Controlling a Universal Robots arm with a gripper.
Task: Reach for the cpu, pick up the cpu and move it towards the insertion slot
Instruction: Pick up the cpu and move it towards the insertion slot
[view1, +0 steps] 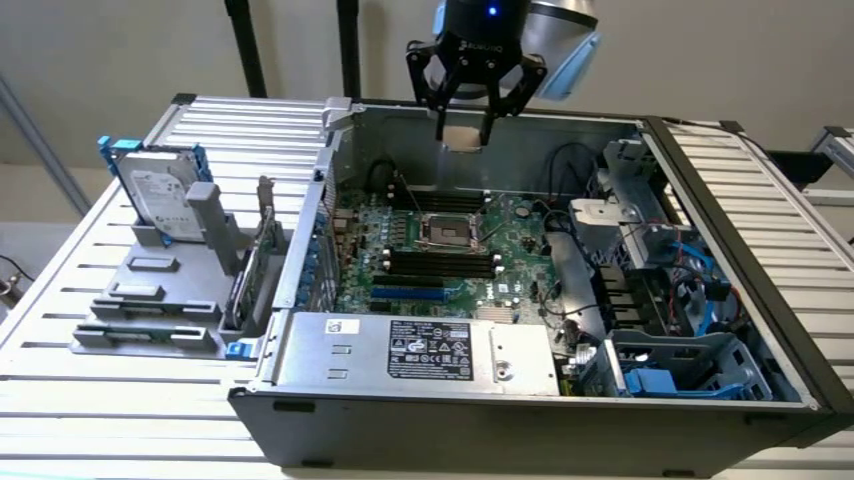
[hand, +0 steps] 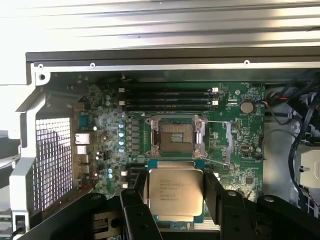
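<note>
My gripper (view1: 465, 138) hangs high over the back of the open computer case, its two black fingers shut on the cpu (view1: 462, 138), a small pale square held flat between the tips. In the wrist view the cpu (hand: 175, 194) shows its silvery top face with printed text, and the dark fingers (hand: 214, 192) press on its two sides. The insertion slot (hand: 176, 138), a square socket with a shiny metal frame and dark centre, lies on the green motherboard just beyond the chip. In the exterior view the insertion slot (view1: 449, 230) sits below and in front of the gripper.
Black memory slots (view1: 435, 265) flank the socket. A hard drive with blue rails (view1: 163, 195) stands upright in a grey holder at the exterior view's left. The power supply (view1: 420, 350) fills the case's front; cables and drive bays (view1: 667, 300) crowd its right side.
</note>
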